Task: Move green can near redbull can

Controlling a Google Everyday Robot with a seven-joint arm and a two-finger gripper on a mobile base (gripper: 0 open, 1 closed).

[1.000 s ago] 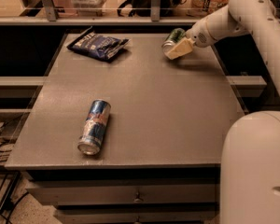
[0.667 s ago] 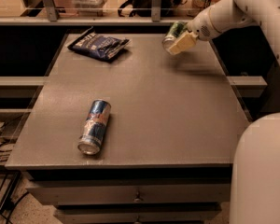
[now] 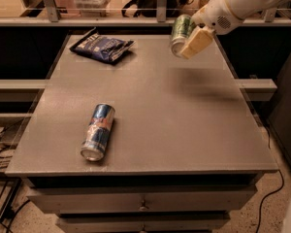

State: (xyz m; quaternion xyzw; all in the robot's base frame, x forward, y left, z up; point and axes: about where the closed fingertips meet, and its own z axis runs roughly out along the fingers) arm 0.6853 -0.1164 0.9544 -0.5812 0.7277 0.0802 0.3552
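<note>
Green can point(image 3: 180, 27) hung tilted, long axis nearer level, lower end toward redbull can point(image 3: 98, 131), well apart; gripper point(image 3: 186, 39) clenched around its side.

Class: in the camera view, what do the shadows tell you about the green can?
Camera view: the green can, in the gripper over the table's far right, casts a faint detached shadow, so it's lifted; a shadow hugs the redbull can.

The redbull can point(image 3: 98, 132) lies on its side on the surface point(image 3: 184, 120). Behind it sits a chip bag point(image 3: 103, 46). Behind and right of it, above the surface, the end effector point(image 3: 187, 36) grips the green can point(image 3: 180, 29).
</note>
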